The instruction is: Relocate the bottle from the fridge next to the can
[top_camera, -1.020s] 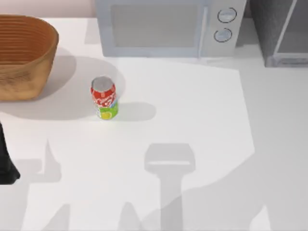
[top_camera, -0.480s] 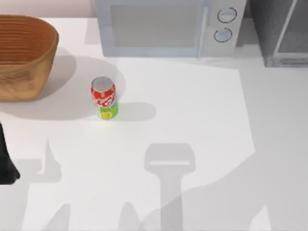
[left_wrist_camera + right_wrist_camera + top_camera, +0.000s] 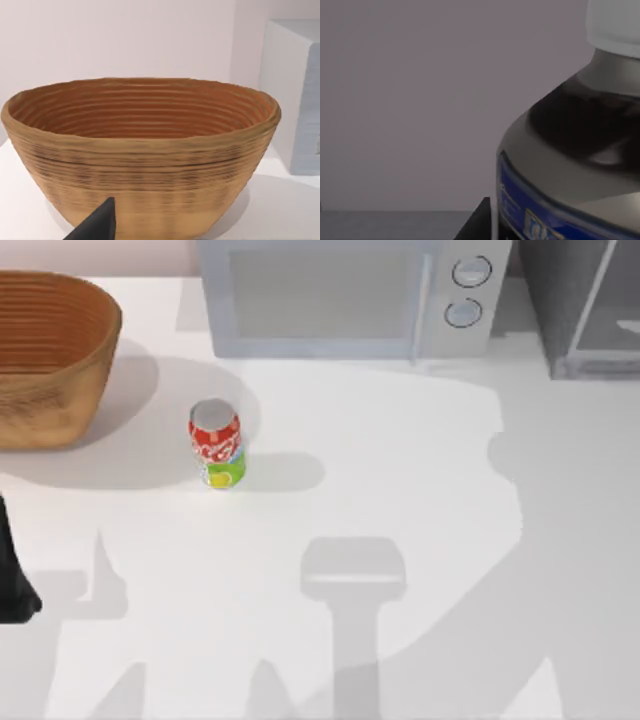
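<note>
Right gripper has the bottle between its fingers, lifted and on its way out of the fridge, grip unclear; off-centre closing could topple it.

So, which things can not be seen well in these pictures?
- Bottle: right wrist view is too close; the picture's edges cut its cap and lower body.
- Fridge: top view, cut by the top and right edges.
- Left gripper: left wrist view, one dark tip before the basket; open or shut unknown.
</note>
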{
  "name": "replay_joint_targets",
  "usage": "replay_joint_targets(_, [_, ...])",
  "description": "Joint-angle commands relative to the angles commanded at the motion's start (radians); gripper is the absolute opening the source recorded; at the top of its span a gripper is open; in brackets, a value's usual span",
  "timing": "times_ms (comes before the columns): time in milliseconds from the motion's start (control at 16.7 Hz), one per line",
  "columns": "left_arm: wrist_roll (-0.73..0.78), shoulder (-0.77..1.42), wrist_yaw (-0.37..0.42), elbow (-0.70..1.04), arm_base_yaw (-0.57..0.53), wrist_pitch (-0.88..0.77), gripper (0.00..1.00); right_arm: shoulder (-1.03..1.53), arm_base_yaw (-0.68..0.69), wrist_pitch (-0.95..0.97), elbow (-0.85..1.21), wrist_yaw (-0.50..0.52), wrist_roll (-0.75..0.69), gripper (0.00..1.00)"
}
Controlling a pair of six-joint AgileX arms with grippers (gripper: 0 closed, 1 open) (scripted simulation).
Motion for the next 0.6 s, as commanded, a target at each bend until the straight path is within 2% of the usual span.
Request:
replay_joint_targets(360, [0.000, 0.000, 0.000, 0.000, 0.000, 0.000, 1.00, -0.011, 0.000, -0.010, 0.000, -0.001, 0.002, 0.00])
replay_joint_targets(600, [0.000, 0.000, 0.000, 0.000, 0.000, 0.000, 1.00, -0.100, -0.022, 0.039, -0.108, -0.023, 0.001, 0.00])
